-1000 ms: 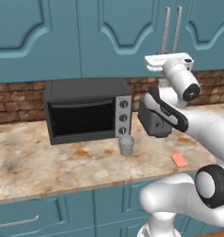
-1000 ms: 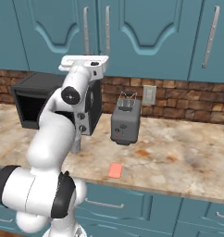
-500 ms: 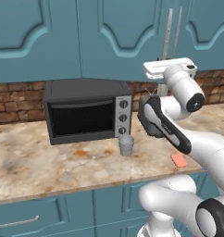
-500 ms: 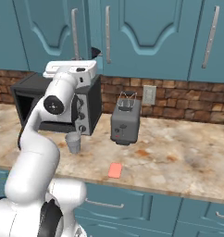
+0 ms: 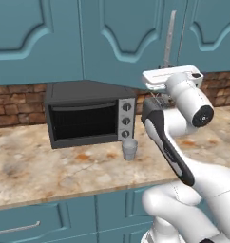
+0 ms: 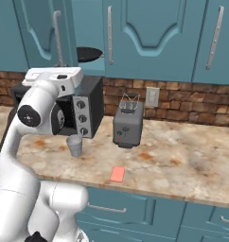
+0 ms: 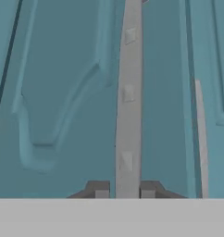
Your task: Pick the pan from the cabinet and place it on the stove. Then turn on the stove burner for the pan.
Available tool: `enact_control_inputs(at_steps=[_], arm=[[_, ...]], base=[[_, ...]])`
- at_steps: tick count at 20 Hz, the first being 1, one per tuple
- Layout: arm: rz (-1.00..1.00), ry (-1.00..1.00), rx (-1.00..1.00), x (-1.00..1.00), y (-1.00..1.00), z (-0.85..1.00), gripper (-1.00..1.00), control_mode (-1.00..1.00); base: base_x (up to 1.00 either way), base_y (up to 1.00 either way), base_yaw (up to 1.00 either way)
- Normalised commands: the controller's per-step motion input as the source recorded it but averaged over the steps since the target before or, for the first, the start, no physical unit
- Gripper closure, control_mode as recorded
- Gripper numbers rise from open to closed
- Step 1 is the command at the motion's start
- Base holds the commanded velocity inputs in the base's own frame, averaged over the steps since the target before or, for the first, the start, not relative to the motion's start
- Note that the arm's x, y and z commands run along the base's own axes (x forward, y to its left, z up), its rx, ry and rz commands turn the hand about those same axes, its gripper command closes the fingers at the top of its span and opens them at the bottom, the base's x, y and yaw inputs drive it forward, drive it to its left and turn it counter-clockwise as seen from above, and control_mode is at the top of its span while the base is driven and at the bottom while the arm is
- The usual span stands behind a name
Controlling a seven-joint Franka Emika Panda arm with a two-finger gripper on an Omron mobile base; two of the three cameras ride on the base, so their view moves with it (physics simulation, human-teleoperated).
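Note:
The teal cabinet door (image 5: pixel 131 42) stands partly swung out from the wall. My gripper (image 7: pixel 125 190) is shut on its long silver bar handle (image 7: pixel 127 102), one fingertip on each side of the bar's lower end. The white hand (image 5: pixel 171 76) sits just under that handle (image 5: pixel 170 38), above the counter. From the other side the hand (image 6: pixel 55 75) holds the handle (image 6: pixel 57 38). Past the door's edge, the black rim of the pan (image 6: pixel 90 53) shows inside the cabinet. The stove and its burner are out of view.
A black toaster oven (image 5: pixel 88 114) stands on the stone counter (image 5: pixel 50 171) below the cabinet, with a small grey cup (image 5: pixel 129 149) in front of it. A grey toaster (image 6: pixel 128 125) and a red sponge (image 6: pixel 118 173) sit to the right. Closed cabinet doors (image 6: pixel 154 38) flank the open one.
The hand has pulled the handle outward and the cabinet door has swung further open. The dark pan now shows behind the door's edge.

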Motion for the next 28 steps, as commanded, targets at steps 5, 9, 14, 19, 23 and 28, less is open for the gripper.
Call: enact_control_inputs(at_steps=[5,9,14,19,23,28], arm=[[0.01,0.02,0.0,-0.65,0.25,0.01,-1.0,-1.0],[0.01,0.0,0.01,-0.74,-0.13,0.08,-1.0,-1.0],[0.0,0.0,0.12,-0.58,-0.67,0.18,-1.0,-1.0],[0.05,0.12,0.28,-0.37,-0.78,0.18,-1.0,-1.0],[0.25,0.24,0.26,0.01,-0.46,0.06,-1.0,-1.0],[0.36,0.17,0.3,0.48,-0.22,-0.29,-1.0,-1.0]], base=[[0.0,0.0,0.0],[0.0,0.0,0.0],[0.0,0.0,0.0],[0.0,0.0,0.0],[0.0,0.0,0.0],[0.0,0.0,0.0]])
